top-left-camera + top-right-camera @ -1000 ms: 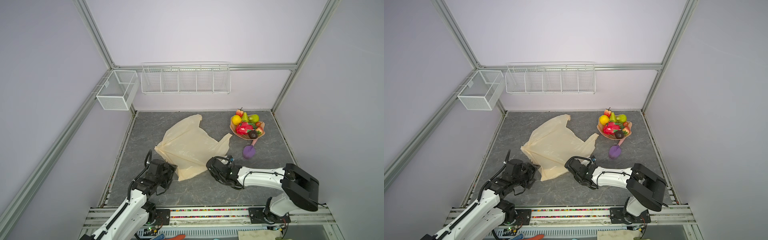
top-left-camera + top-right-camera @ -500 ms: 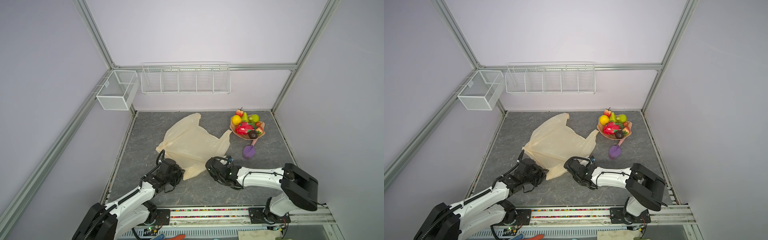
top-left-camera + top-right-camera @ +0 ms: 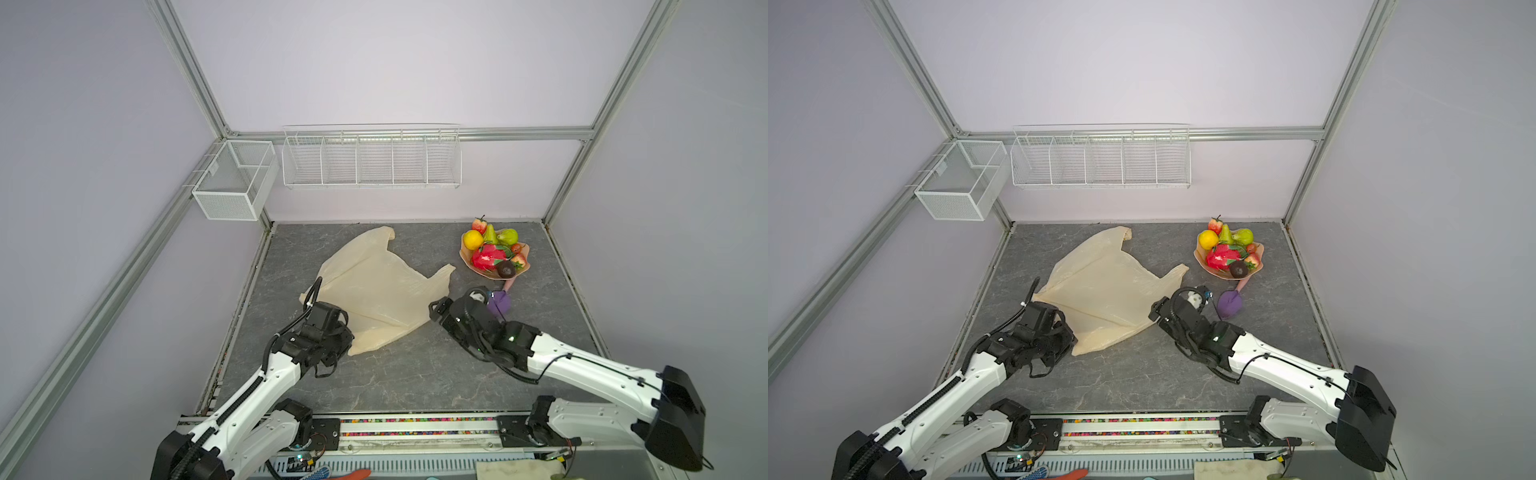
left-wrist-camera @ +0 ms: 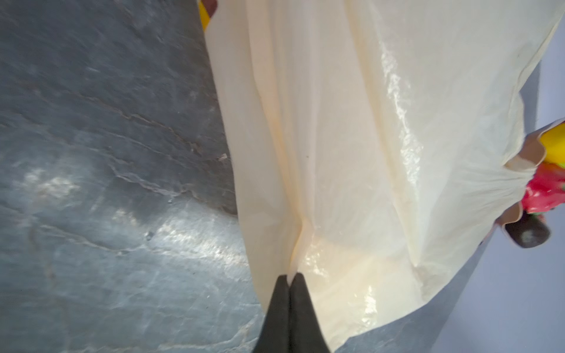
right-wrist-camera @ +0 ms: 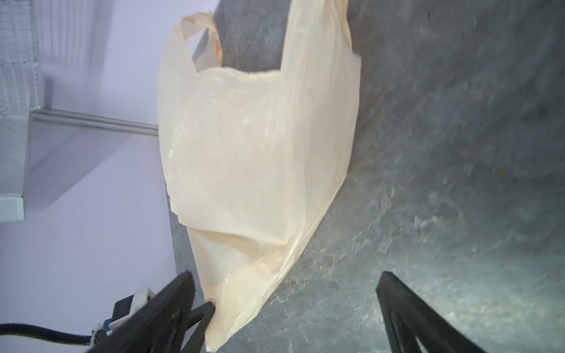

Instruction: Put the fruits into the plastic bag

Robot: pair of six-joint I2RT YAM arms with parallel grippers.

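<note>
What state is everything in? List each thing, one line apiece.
plastic bag: lying flattened, one fold pinched
fruits: piled in the pink dish, none bagged
purple scoop: lying beside the pink dish
left end effector: shut on the plastic bag
right end effector: open, holding nothing

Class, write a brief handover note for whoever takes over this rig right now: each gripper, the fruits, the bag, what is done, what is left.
Left gripper: shut, pinching the near edge of the plastic bag.
Right gripper: open, empty, beside the bag's right edge.
Fruits: all in the pink dish at the back right; the purple scoop lies in front of it.
Done: bag gripped on one side; it lies flat, with no fruit in it.
Left: open the bag and move every fruit in.
</note>
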